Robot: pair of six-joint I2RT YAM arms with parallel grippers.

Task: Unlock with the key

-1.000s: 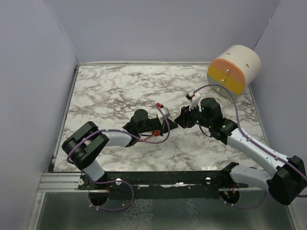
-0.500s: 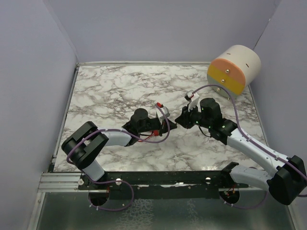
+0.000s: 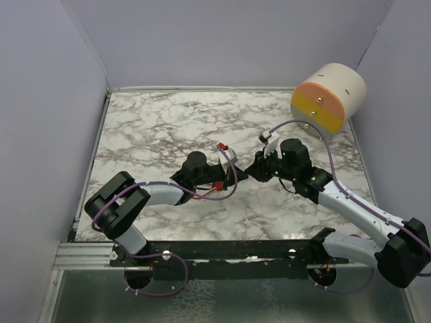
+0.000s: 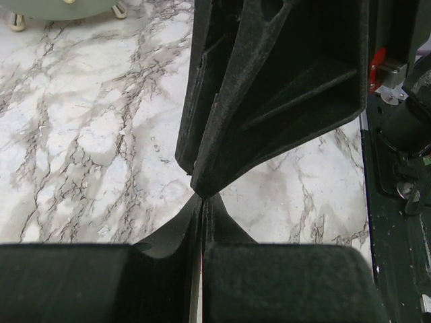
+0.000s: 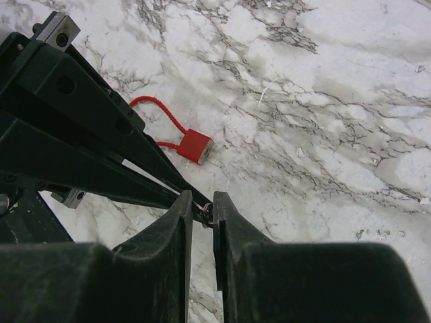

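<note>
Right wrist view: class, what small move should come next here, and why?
Probably open the left end effector: both tips meet on the metal key, the right end effector looks closed on it, and the red padlock lies untouched nearby.

Each arm, the left arm (image 3: 158, 194) at lower left and the right arm (image 3: 353, 207) at lower right, joins glossy black drum-shaped housings with smooth pale grey shells. A thin purple cable (image 3: 330, 151) loops loosely along each one. A small red plug (image 3: 223, 147) sits by the left wrist, at mid-frame. The left gripper (image 4: 202, 200) and the right gripper (image 5: 203, 203) have wedge-shaped matte black fingers (image 4: 283, 286) with a grainy surface and moulded ribs. A silver square nut (image 5: 57, 30) and round holes show in the upper left of the right wrist view.
</note>
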